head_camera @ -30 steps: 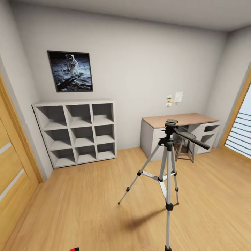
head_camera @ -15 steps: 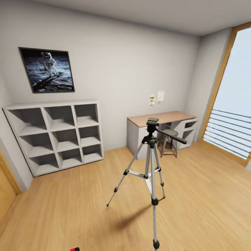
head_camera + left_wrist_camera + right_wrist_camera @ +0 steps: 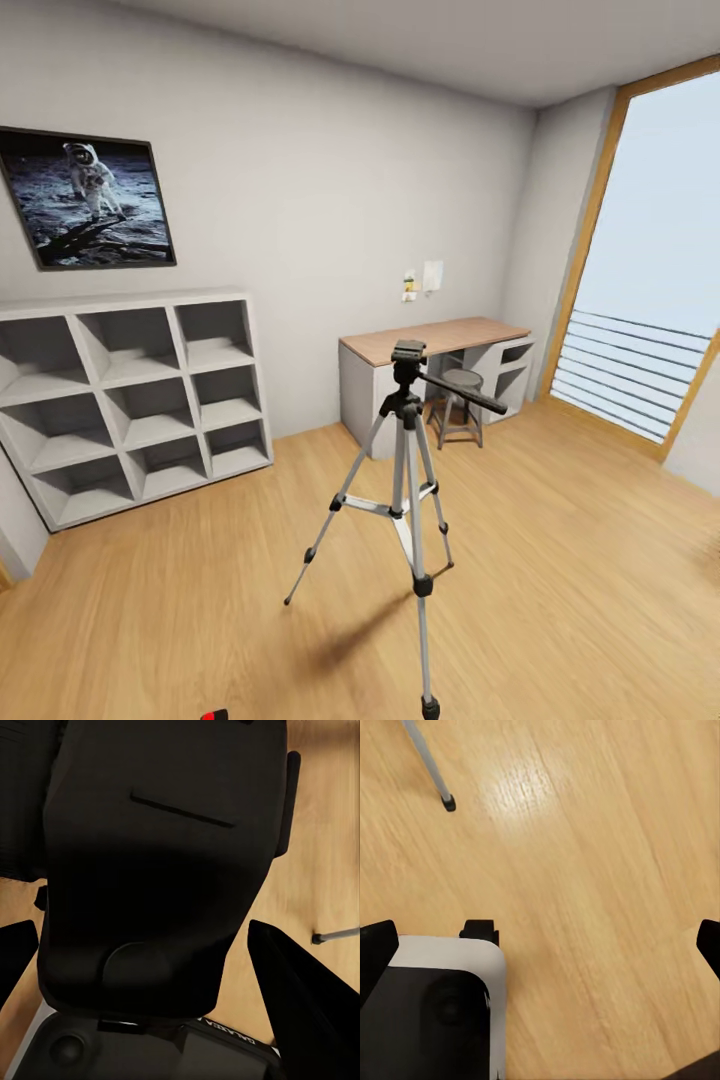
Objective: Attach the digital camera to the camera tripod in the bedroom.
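Camera tripod (image 3: 405, 470) stands on wood floor (image 3: 560, 560), tabletop (image 3: 430, 338) at its 12 o'clock. Left pincer (image 3: 142, 945) pinches digital camera (image 3: 157, 847); right pincer (image 3: 540, 937) spread, empty.

Right claw (image 3: 540, 937) fingers wide apart.

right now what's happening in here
The robot faces the tripod, which stands on the wooden floor in front of the desk, with nothing on its head yet. The left gripper has a bulky black object between its fingers, probably the camera. The right gripper is open over bare floor near a tripod foot.
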